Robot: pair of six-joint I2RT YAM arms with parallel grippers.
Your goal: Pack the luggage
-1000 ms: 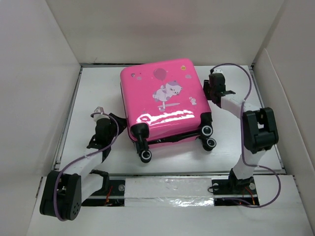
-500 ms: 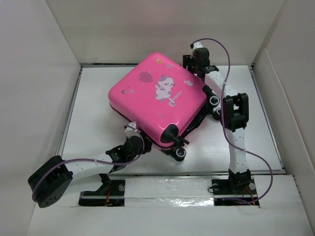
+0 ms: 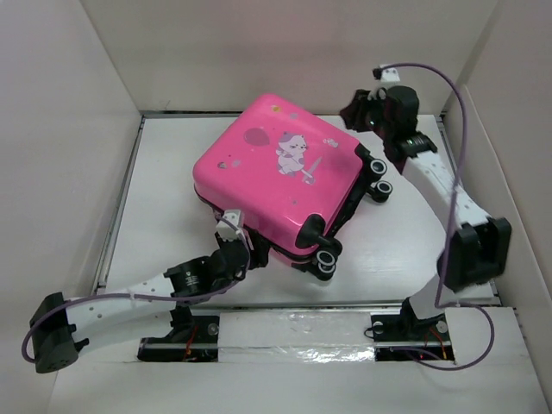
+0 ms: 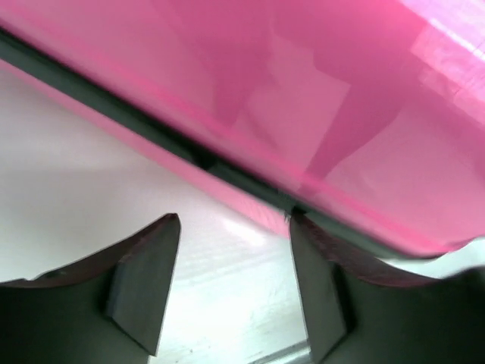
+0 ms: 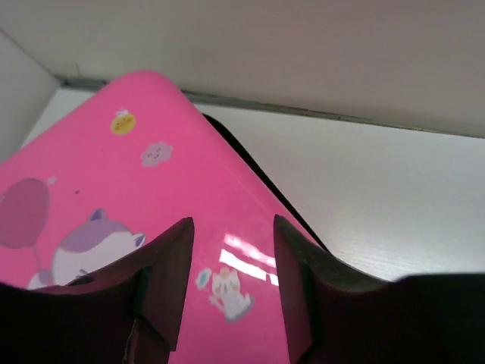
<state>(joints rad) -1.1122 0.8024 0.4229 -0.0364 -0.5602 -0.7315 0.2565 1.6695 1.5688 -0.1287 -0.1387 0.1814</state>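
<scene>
the luggage, a bright pink hard-shell case printed with a cartoon animal and balloon, is seen closed. it is laid printed side up, turned diagonally on the worktop, with black wheels at its near-right edge.

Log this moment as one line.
suitcase: lid down | left gripper: open, at its near edge | right gripper: open, near its far corner

place: probably a robot lab cell | signs: plain white walls boxing a white table; taped base rail
</scene>
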